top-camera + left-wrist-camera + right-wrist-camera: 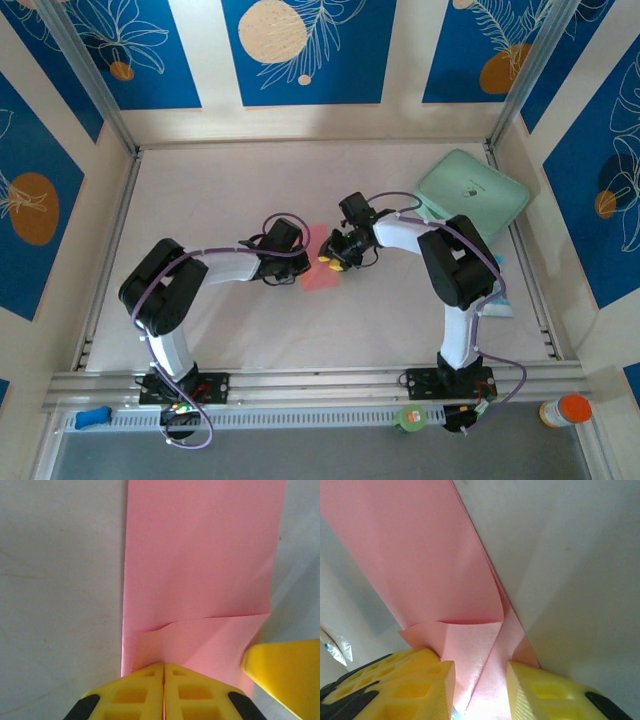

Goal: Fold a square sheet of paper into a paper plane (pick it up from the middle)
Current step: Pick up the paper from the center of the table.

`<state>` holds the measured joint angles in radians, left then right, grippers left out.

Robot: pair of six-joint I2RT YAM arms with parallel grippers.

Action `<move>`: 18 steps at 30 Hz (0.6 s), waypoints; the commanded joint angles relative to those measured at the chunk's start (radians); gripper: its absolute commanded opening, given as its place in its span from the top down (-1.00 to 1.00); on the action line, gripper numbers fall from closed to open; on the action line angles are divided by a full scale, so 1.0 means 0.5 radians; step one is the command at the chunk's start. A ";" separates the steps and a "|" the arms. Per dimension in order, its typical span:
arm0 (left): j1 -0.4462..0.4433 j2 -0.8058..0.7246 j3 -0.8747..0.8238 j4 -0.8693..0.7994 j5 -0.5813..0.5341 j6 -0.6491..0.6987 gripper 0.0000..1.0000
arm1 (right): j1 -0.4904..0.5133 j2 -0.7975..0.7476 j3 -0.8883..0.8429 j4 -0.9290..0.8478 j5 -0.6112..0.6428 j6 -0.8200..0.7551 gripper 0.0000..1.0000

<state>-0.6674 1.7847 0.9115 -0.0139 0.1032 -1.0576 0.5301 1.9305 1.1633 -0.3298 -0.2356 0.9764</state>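
Left claw (164, 672): it is shut tight, and the near edge of the sheet of paper (200, 570) is pinched in it. This is likely done so that the sheet cannot slide while it is being folded.
Left claw fingers (132, 692): they are made of hard yellow plastic, blocky, with square holes.
Table (200, 190): it is covered in plain white cloth, flat, with faint wrinkles.
Sheet of paper: it is found in the middle of the table, between the two claws. It is thin, smooth and salmon pink, with straight long sides. One flap is turned over near the claws, and a slanted crease is seen there.
Right claw (480, 680): a narrow gap is left between the jaws. A bent fold of the sheet is caught in the gap but is not pressed flat yet.
Mint-green pad (472, 192): it is set far right, well apart from the sheet. It is smooth, with round corners.
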 commanded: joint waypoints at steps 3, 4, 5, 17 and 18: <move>0.019 0.045 -0.059 -0.092 -0.016 -0.034 0.83 | 0.038 0.048 0.046 0.021 -0.078 -0.052 0.43; 0.021 0.046 -0.063 -0.089 -0.013 -0.038 0.84 | 0.043 0.047 0.045 0.030 -0.089 -0.054 0.44; 0.019 0.048 -0.062 -0.088 -0.013 -0.041 0.84 | 0.041 0.049 0.044 0.039 -0.099 -0.054 0.45; 0.020 0.049 -0.075 -0.071 -0.004 -0.057 0.84 | 0.038 0.061 -0.007 0.105 -0.137 -0.040 0.50; 0.020 0.046 -0.077 -0.072 -0.004 -0.062 0.84 | 0.039 0.061 -0.012 0.129 -0.157 -0.051 0.53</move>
<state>-0.6674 1.7847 0.9047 0.0013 0.1032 -1.0737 0.5442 1.9362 1.1690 -0.2909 -0.2699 0.9661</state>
